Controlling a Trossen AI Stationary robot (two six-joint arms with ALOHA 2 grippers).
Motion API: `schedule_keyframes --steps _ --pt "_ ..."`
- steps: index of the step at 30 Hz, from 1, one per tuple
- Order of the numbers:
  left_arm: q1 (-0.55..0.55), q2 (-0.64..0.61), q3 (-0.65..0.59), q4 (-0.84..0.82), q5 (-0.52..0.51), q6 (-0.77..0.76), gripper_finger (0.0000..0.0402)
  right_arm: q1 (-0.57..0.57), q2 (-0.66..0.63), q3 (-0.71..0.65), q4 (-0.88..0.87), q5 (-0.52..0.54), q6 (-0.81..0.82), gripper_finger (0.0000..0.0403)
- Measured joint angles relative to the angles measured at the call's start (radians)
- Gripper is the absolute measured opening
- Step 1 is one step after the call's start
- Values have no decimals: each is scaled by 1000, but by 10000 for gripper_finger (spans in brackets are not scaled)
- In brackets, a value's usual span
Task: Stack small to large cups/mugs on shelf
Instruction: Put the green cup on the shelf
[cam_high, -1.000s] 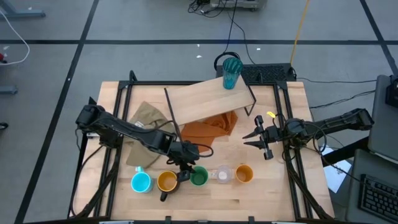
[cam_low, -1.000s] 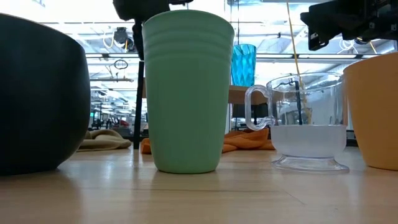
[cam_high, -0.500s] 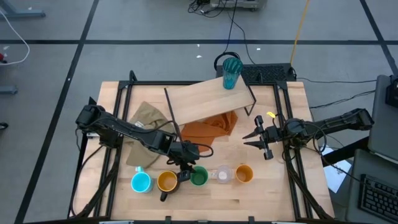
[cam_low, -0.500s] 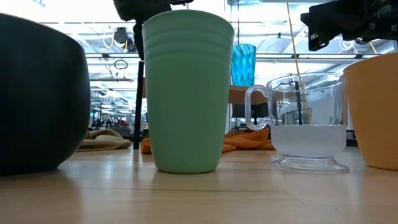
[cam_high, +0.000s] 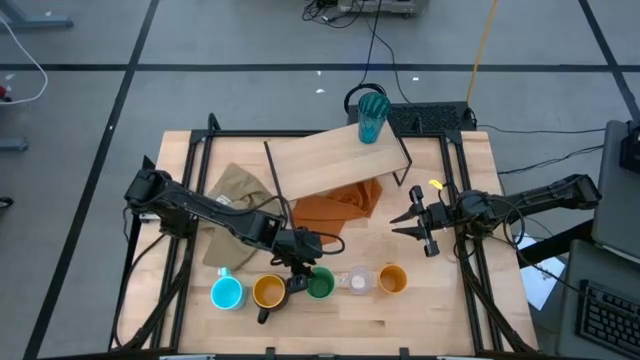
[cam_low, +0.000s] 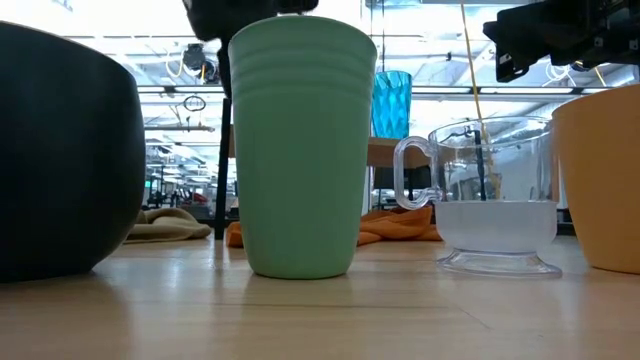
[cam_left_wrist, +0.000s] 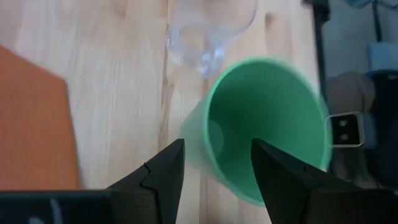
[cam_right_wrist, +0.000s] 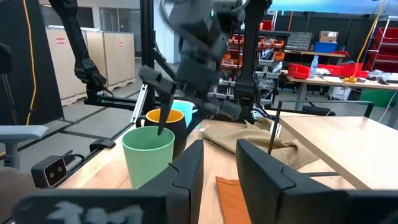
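A crumpled orange cloth (cam_high: 338, 205) lay near the middle of the wooden table (cam_high: 470, 170), partly under a raised board. A tan cloth (cam_high: 235, 190) lay just beside it at nine o'clock. Off the table at twelve o'clock, black cables (cam_high: 385, 60) crossed the grey floor (cam_high: 250, 40).

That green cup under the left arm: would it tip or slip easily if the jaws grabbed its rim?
The green cup is tall and tapers to a narrower base, so a sideways nudge would likely tip it. It looks like smooth, thin plastic, probably light and a bit slippery. The left gripper hovers open over its rim.
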Motion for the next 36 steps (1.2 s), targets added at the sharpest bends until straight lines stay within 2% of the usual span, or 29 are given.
schedule_keyframes --steps 6,36 --pt "5 30 -1 9 65 -11 186 0 0 0 0 0 0 86" --pt "17 21 -1 49 55 58 186 0 0 0 -21 -3 0 86"
